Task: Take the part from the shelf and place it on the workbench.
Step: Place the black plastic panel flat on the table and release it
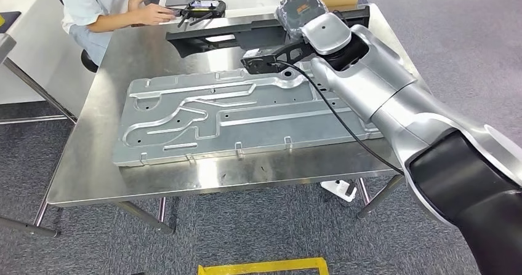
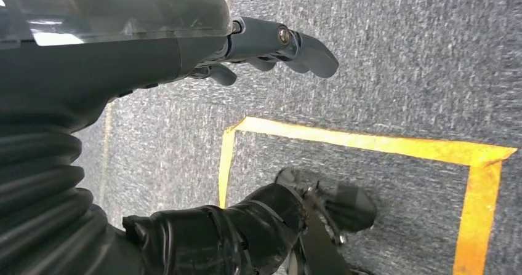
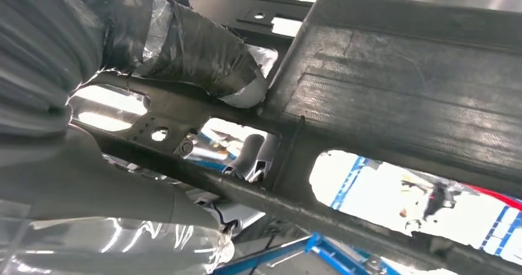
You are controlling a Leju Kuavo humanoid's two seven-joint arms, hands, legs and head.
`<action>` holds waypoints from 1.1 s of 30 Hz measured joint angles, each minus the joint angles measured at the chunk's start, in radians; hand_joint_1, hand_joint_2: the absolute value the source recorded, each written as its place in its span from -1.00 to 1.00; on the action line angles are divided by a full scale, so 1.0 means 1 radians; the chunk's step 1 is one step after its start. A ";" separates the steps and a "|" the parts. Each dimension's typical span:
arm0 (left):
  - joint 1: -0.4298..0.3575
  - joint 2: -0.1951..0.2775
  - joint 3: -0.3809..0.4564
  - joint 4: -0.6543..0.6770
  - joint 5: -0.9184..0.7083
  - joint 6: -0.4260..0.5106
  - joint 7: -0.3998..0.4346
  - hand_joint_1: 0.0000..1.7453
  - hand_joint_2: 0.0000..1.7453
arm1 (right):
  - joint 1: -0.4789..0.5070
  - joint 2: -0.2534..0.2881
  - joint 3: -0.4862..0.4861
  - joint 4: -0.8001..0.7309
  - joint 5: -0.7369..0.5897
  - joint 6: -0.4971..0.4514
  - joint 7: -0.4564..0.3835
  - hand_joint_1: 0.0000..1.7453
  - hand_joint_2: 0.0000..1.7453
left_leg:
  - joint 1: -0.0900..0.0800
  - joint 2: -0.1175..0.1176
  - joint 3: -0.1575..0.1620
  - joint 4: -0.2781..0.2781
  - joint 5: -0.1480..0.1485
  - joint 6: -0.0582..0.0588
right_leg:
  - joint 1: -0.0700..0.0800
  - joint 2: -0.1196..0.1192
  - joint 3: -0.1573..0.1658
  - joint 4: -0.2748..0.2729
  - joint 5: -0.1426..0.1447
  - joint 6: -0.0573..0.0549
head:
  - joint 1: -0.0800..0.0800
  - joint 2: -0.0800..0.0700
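**With the part over the bench, only the set-down and release are left**

Although the shelf is nowhere to be seen, the long black moulded plastic part (image 1: 246, 36) is already at the stainless-steel workbench (image 1: 184, 176), so the fetching looks done. It lies across the far side of the benchtop, just beyond the large pressed grey sheet-metal panel (image 1: 240, 118) that covers most of the surface. Whether the part rests fully on the steel or hangs just above it, I cannot tell from the head view. What remains, by my reading, is to settle it, let go and draw the arm back.

The right hand (image 1: 295, 44) reaches in from the right and grips the part near its right end; in the right wrist view the thick thumb (image 3: 184, 47), wrapped in clear film, presses on a cross-bar of the part (image 3: 381, 72) while a darker finger (image 3: 249, 158) curls in from the other side. The left hand (image 2: 277, 44) hangs over grey carpet marked with yellow tape, holding nothing, its fingers loosely bent and slightly apart.

As for the part: matt black, long and narrow, with a broad ribbed face, large cut-out openings, small mounting holes and a thinner frame running along it. It looks rigid and light.

At the far-left corner of the bench a seated person's hand (image 1: 151, 13) rests beside a black handheld controller (image 1: 203, 8).
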 joint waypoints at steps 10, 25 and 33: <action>-0.002 0.001 0.000 0.000 0.000 -0.006 0.000 -1.00 1.00 | 0.021 0.008 0.000 0.000 -0.005 -0.026 -0.018 1.00 1.00 | -0.024 0.002 0.072 -0.263 0.172 0.061 | 0.014 0.001 0.044 -0.030 -0.017 0.015 | 0.001 0.000; 0.000 0.000 0.001 0.000 0.019 -0.002 -0.007 -1.00 1.00 | 0.069 0.035 0.000 0.003 -0.022 -0.075 -0.057 1.00 1.00 | -0.015 -0.004 0.099 -0.237 0.119 0.035 | 0.012 -0.004 -0.005 -0.006 0.011 0.014 | 0.010 0.000; 0.000 0.000 0.002 0.000 0.039 -0.009 -0.011 -1.00 1.00 | 0.090 0.055 0.000 0.005 -0.034 -0.083 -0.073 1.00 1.00 | -0.005 -0.001 -0.043 0.008 0.050 0.006 | 0.003 0.000 0.011 -0.011 0.000 -0.005 | -0.001 0.000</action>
